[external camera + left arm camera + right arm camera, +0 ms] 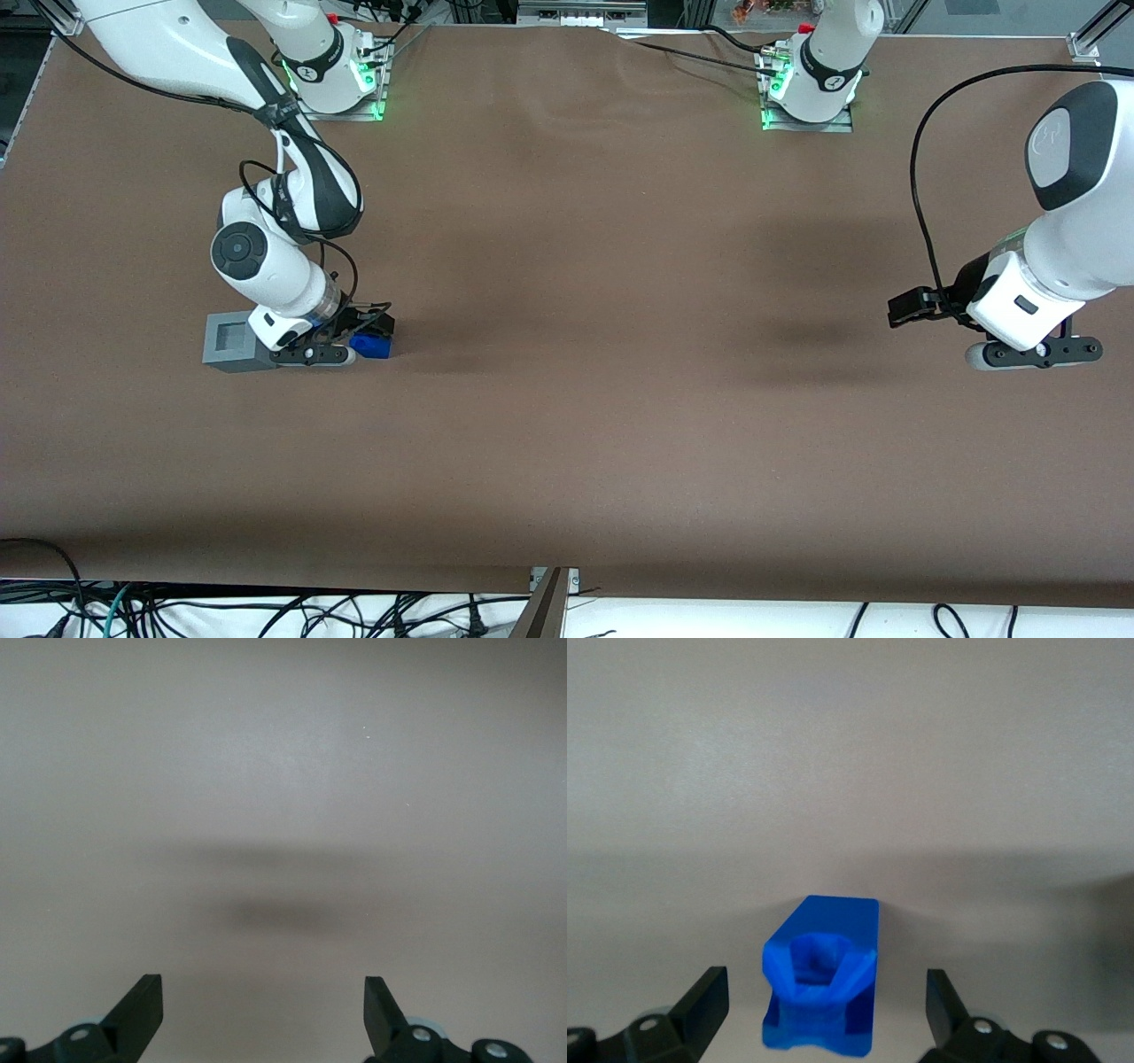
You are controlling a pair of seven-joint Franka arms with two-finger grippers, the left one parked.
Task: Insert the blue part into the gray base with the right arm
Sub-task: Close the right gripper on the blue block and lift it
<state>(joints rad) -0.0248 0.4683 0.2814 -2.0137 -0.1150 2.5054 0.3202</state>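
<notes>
The blue part (370, 344) lies on the brown table at the working arm's end, beside the gray base (232, 341), whose square recess faces up. My right gripper (354, 330) is low over the table with the blue part between its open fingers. In the right wrist view the blue part (822, 974) sits on the table between the two black fingertips (707, 997), with a gap on each side. The fingers do not touch it. The wrist covers part of the gray base in the front view.
The brown table (585, 266) stretches wide toward the parked arm's end. The two arm bases (341, 75) stand at the table's edge farthest from the front camera. Cables hang below the near edge.
</notes>
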